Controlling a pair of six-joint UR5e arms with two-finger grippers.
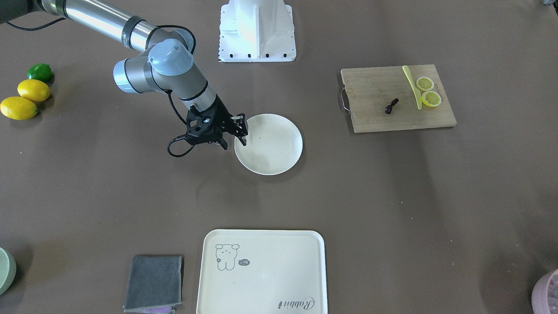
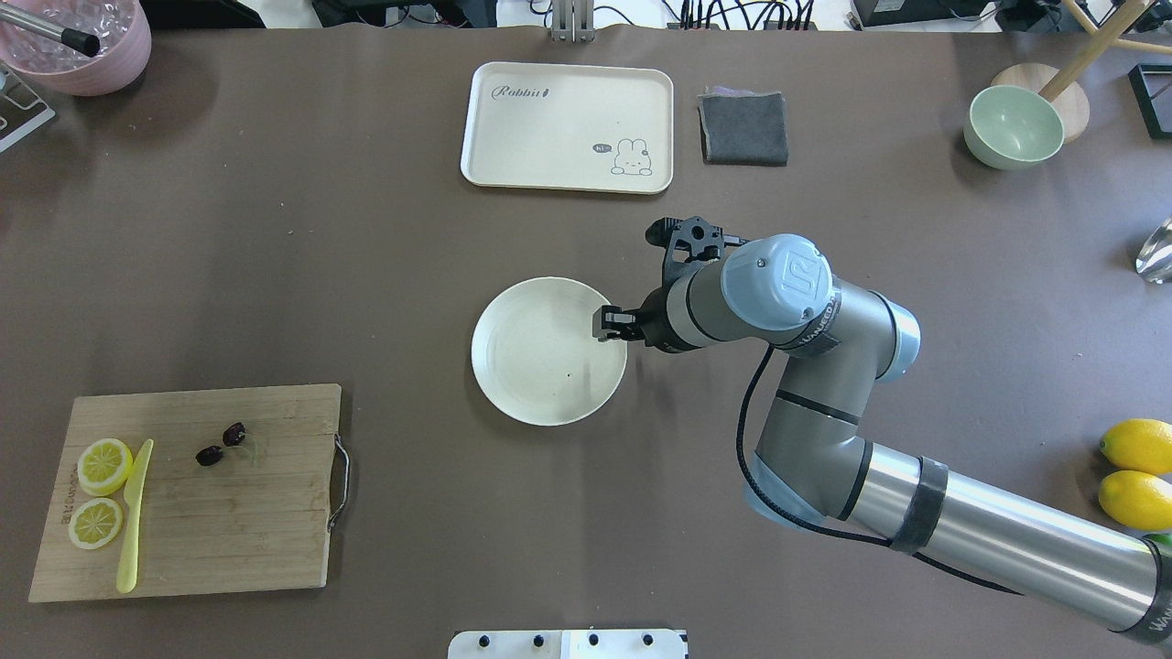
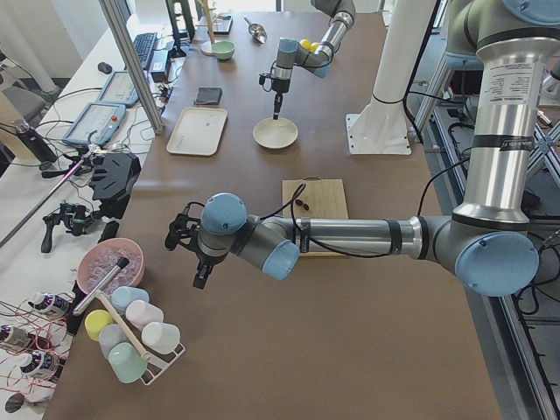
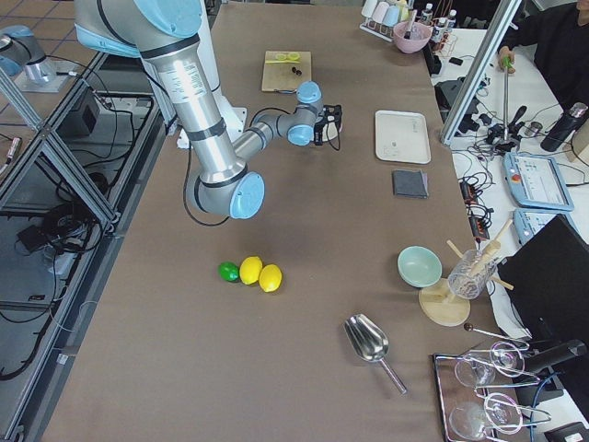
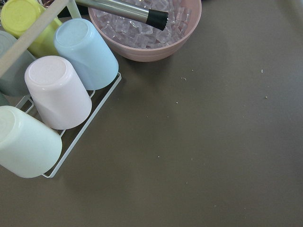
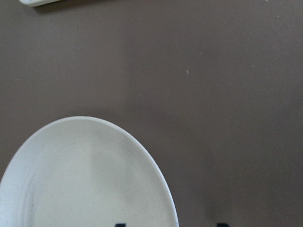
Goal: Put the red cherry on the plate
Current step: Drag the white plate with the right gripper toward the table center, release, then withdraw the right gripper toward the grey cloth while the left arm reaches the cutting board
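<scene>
Surface: brown matte table (image 2: 366,275) in a lab, with monitors and cables along its far edge.
Plate: the round cream plate (image 2: 540,366) sits near mid-table with nothing on it.
Red cherry: the dark maroon pair (image 2: 210,455) lies on the wooden cutting board (image 2: 229,531) at the robot's left end of the table. It is well apart from the plate and no gripper touches it.
Board contents: two lemon slices (image 2: 104,465) and a yellow-green knife (image 2: 133,517) share the board. The cherry lies between the knife and the metal handle end.
Right gripper: the right gripper (image 1: 233,141) points down at the plate's rim on the robot's right side. Its jaws are spread apart and hold nothing. In the right wrist view two dark fingertips (image 6: 220,224) show at the bottom edge, one over the plate and one over bare table.
Left gripper: the left gripper (image 3: 201,278) shows only in the side view, above the table near the pink bowl (image 5: 156,47). Its jaws are wide open and hold nothing.
Left wrist view: shows the pink bowl of ice cubes with a dark-tipped metal tool in it, and upturned pastel cups (image 5: 85,52) on a wire rack just beside it.
Other: cream tray (image 2: 549,128) with a cartoon drawing, folded grey cloth (image 2: 743,128) beside it, pale green bowl (image 2: 1012,124), two whole lemons (image 2: 1140,446) and a lime (image 1: 40,72).
</scene>
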